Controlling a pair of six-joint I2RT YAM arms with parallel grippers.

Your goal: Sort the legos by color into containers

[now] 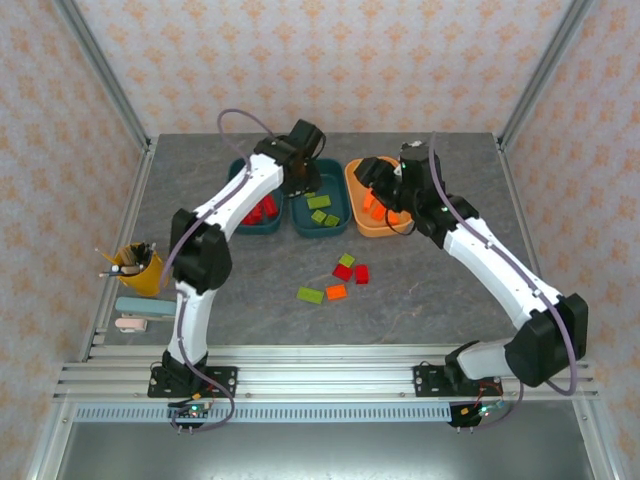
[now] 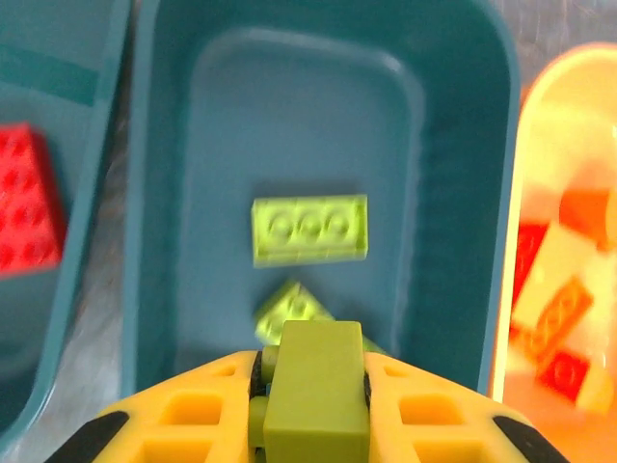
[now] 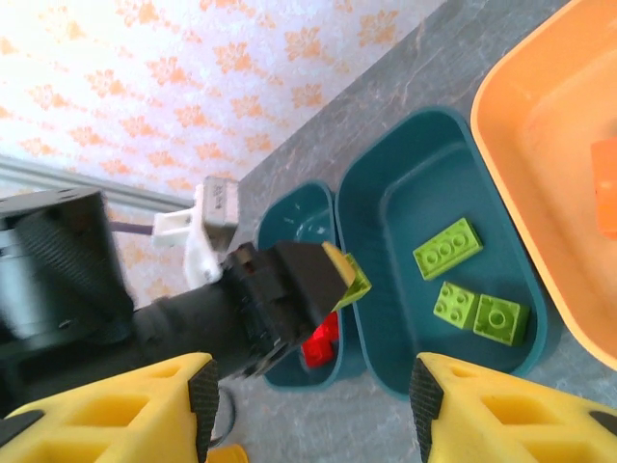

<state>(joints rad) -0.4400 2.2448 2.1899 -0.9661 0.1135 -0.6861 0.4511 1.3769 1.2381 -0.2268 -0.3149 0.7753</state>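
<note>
My left gripper (image 2: 313, 359) is shut on an olive-green lego (image 2: 316, 400) and hangs over the middle teal tub (image 2: 164, 193). Two green legos (image 2: 309, 230) lie flat on that tub's floor in this view. The right wrist view shows three green legos (image 3: 447, 248) in that tub. The left teal tub (image 1: 245, 226) holds red legos (image 1: 262, 210). My right gripper (image 3: 313, 405) is open, with nothing between its fingers, above the orange tub (image 1: 372, 230), which holds orange legos (image 1: 372, 205). Loose on the table lie a green lego (image 1: 310, 295), an orange one (image 1: 336, 292) and a red one (image 1: 343, 272).
A second green lego (image 1: 346, 260) and a second red lego (image 1: 362, 273) lie with the loose group in front of the tubs. A yellow pencil cup (image 1: 140, 270) and a pale stapler-like item (image 1: 140, 310) sit at the table's left edge.
</note>
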